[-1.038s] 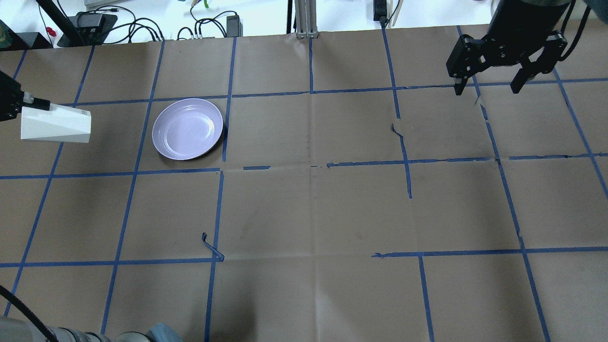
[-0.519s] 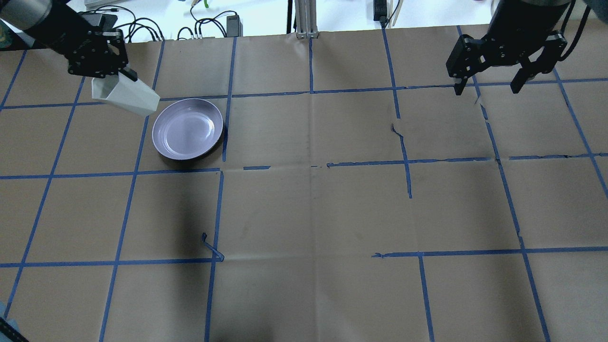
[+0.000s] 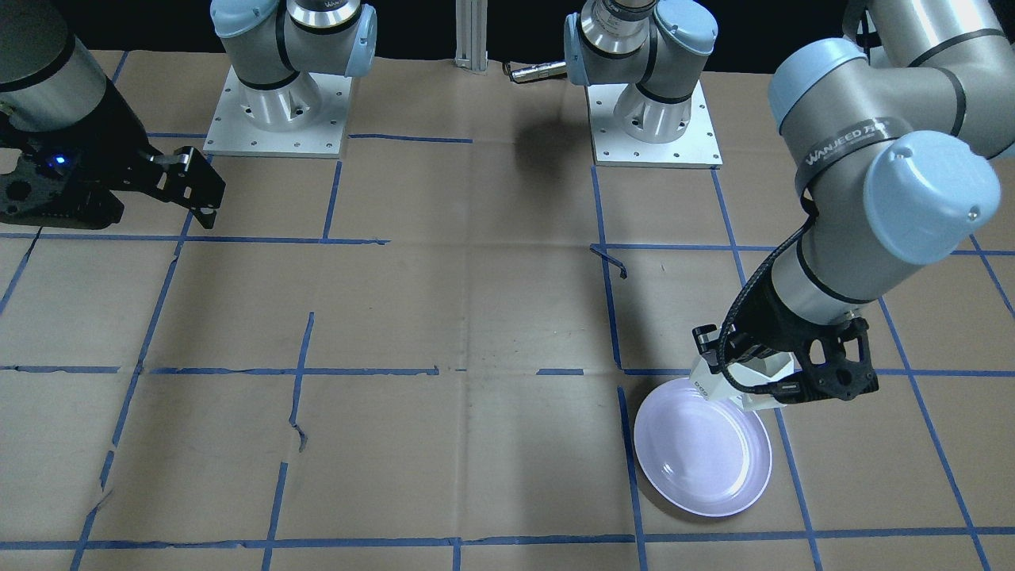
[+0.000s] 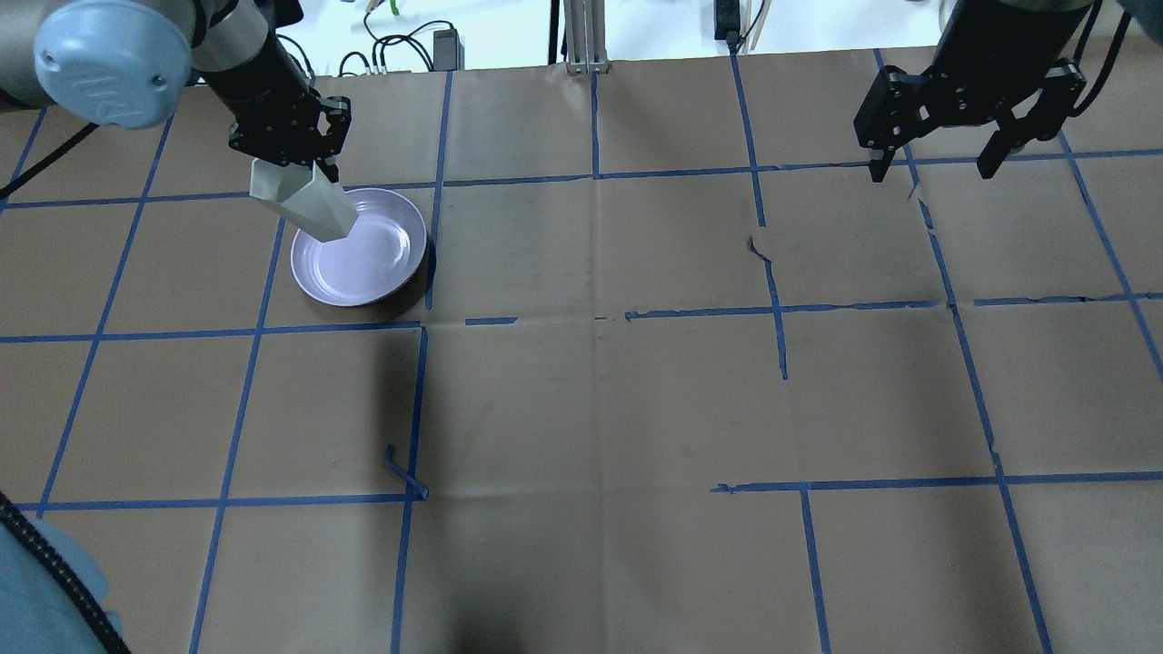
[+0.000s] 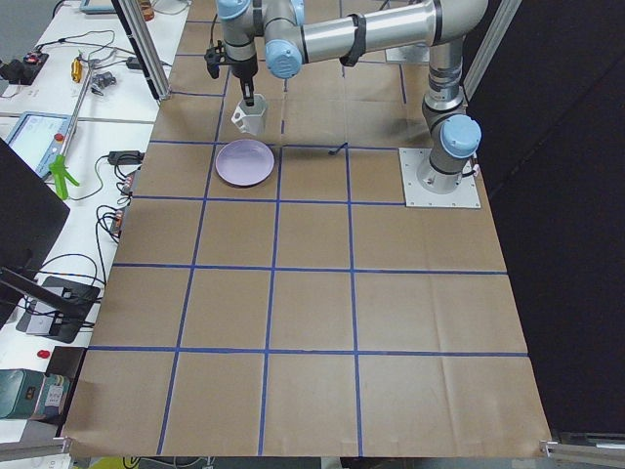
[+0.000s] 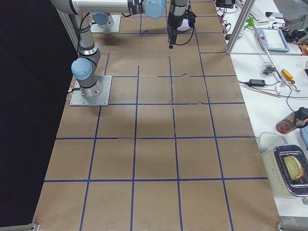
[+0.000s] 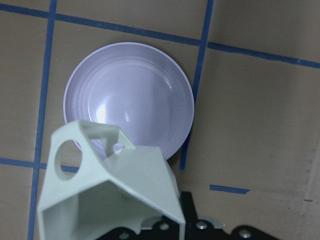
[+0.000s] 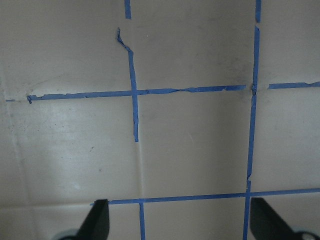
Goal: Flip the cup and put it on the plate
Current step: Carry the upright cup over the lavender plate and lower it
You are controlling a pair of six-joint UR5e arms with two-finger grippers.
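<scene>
The white faceted cup [image 4: 307, 205] hangs tilted over the far left rim of the lavender plate [image 4: 377, 263], mouth up toward the gripper and base angled down at the plate. My left gripper [image 4: 283, 165] is shut on the cup's rim. In the left wrist view the cup [image 7: 112, 185] shows its open mouth and a round hole in its side, with the plate [image 7: 137, 92] below. In the front view the cup [image 3: 708, 384] is partly hidden by the left gripper [image 3: 781, 379], above the plate [image 3: 702, 460]. My right gripper [image 4: 931, 171] is open and empty at the far right.
The table is brown paper with a blue tape grid [image 4: 595, 177]. A loose curl of tape [image 4: 404, 472] sticks up in front of the plate. Cables and power bricks [image 4: 400, 50] lie beyond the table's far edge. The arm bases [image 3: 273, 111] stand at the robot's side.
My left arm has swung the cup from the table's left edge to over the plate's rim. The cup turned from lying sideways to mouth up. The right arm has not moved.
</scene>
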